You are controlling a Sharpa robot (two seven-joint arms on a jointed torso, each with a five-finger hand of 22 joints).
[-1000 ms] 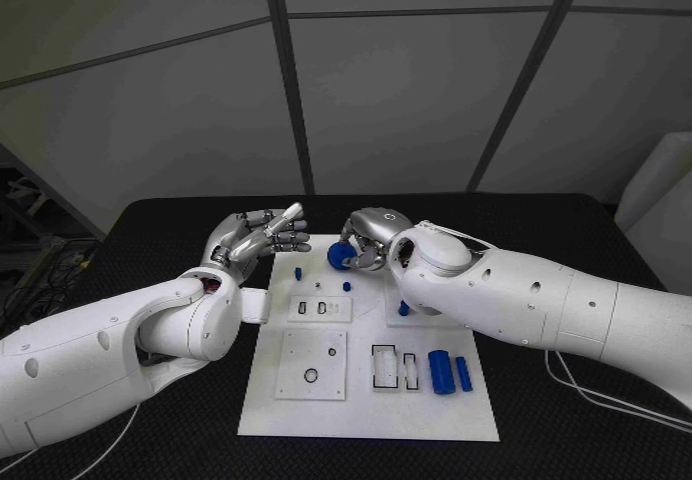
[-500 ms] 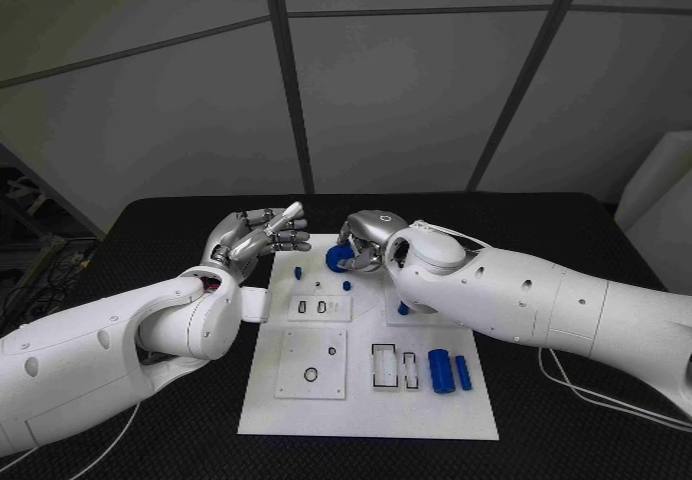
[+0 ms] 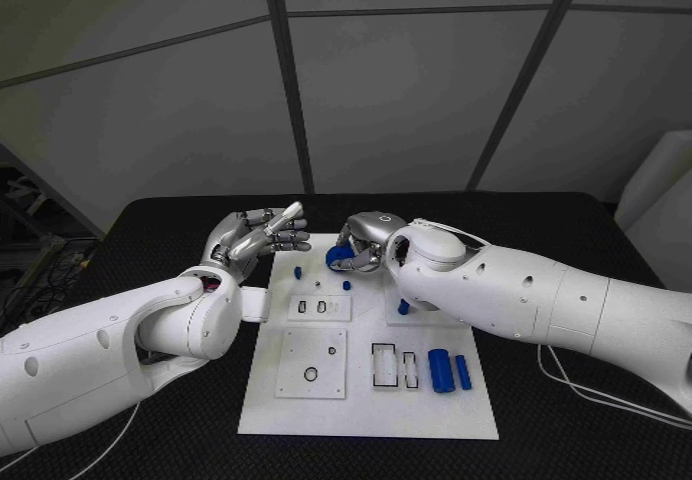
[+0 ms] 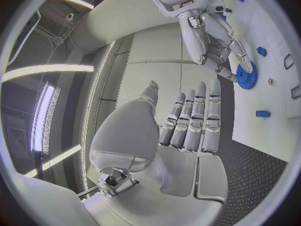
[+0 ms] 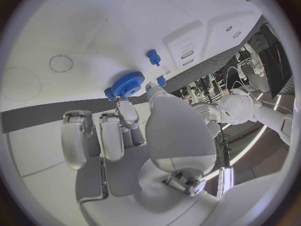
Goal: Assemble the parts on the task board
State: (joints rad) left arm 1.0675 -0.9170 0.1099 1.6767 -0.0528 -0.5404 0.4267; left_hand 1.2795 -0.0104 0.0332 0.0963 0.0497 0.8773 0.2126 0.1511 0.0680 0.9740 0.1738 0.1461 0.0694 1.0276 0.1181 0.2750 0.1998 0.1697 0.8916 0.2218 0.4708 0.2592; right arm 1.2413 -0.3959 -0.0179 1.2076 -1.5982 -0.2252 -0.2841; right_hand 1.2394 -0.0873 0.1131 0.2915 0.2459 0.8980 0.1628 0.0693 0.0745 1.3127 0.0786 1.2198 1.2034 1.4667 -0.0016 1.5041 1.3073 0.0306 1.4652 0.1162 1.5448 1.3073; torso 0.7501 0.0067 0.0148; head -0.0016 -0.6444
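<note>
Black table [image 3: 173, 215], grey panel wall behind | white board [image 3: 368, 400] at centre, no readable writing | right hand [image 3: 368, 240] pinches blue gear [image 3: 340, 258] over board's far end | left hand [image 3: 264, 235] beside board's far left corner, fingers straight and together, holds nothing | two blue cylinders [image 3: 450, 372] lie near board's right edge

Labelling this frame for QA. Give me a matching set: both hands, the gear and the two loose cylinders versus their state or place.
1. left hand
2. right hand
3. blue gear
4. two blue cylinders

a. lying side by side on the task board's near right part
b. holds nothing, fingers extended
c. grips the gear
d. held at the board's far end

Pairs: 1-b, 2-c, 3-d, 4-a
</note>
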